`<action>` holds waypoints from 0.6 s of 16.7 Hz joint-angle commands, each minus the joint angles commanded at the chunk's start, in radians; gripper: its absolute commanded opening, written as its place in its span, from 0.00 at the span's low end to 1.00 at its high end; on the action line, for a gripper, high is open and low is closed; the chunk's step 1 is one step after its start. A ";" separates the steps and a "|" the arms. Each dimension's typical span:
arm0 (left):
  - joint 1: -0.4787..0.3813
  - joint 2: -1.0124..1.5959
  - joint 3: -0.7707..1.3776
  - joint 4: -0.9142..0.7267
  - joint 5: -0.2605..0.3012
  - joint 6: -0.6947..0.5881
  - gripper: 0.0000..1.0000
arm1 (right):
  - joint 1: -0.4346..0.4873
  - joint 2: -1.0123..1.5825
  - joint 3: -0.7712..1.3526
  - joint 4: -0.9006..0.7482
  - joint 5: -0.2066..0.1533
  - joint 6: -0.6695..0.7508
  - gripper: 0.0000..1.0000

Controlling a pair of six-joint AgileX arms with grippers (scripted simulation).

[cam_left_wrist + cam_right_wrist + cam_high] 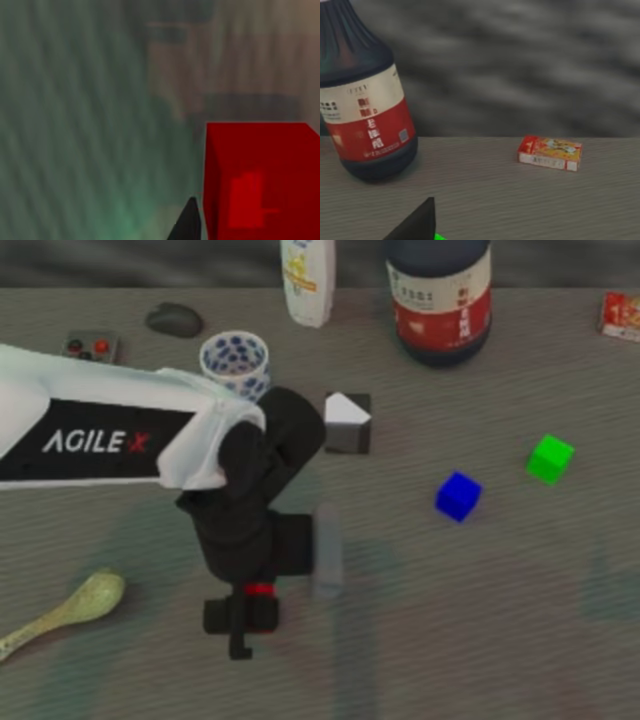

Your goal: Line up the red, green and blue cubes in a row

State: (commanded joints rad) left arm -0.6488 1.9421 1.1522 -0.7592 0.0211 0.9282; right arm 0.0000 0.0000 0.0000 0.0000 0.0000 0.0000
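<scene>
The red cube [262, 182] fills the lower right of the left wrist view beside a dark fingertip [189, 222] that touches its side. From above only a red sliver of the red cube [258, 590] shows under my left gripper [243, 625], which is shut on it at the front of the table, left of centre. The blue cube [458, 496] and the green cube [550, 458] rest apart on the right half. My right arm is out of the top view. Its wrist view shows one dark tip of the right gripper [422, 220] and a green sliver of the green cube [439, 237].
A spotted cup [235, 360] and a grey, black and white block [347, 420] stand behind my left arm. A pale spoon [70, 610] lies front left. At the back are a white bottle [308, 278], a dark bottle [440, 295] and a red box [622, 315].
</scene>
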 joint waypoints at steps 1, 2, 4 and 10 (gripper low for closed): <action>0.000 0.000 0.000 0.000 0.000 0.000 0.83 | 0.000 0.000 0.000 0.000 0.000 0.000 1.00; 0.000 0.000 0.000 0.000 0.000 0.000 0.90 | 0.000 0.000 0.000 0.000 0.000 0.000 1.00; 0.000 0.000 0.000 0.000 0.000 0.000 1.00 | 0.000 0.000 0.000 0.000 0.000 0.000 1.00; 0.000 0.000 0.000 0.000 0.000 0.000 1.00 | 0.000 0.000 0.000 0.000 0.000 0.000 1.00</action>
State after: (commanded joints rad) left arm -0.6488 1.9421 1.1522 -0.7592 0.0211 0.9282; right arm 0.0000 0.0000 0.0000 0.0000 0.0000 0.0000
